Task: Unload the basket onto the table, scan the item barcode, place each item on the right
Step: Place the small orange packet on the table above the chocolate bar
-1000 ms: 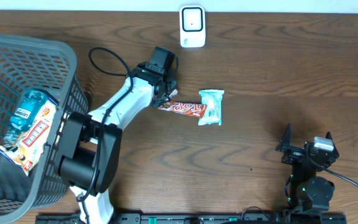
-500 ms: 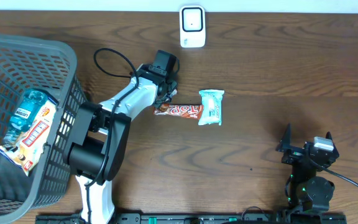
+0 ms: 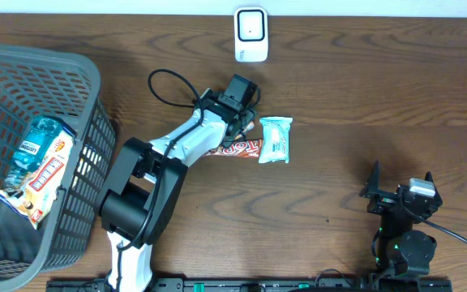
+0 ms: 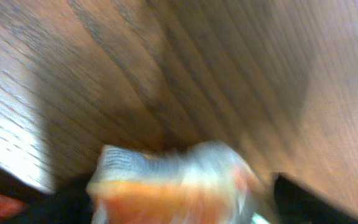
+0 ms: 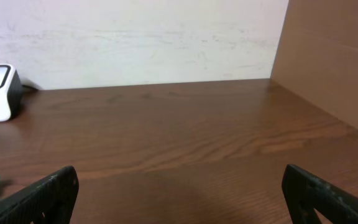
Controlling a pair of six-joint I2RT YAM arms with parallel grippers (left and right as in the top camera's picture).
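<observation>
Bearing white lettering: red candy bar

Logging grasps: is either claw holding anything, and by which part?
Right claw, open, holds nothing. Left claw hangs over the candy bar; it is opening and grips nothing.

Left arm stretches from the bench's near edge toward its middle, left gripper opening; right arm sits folded, right gripper spread wide.
</observation>
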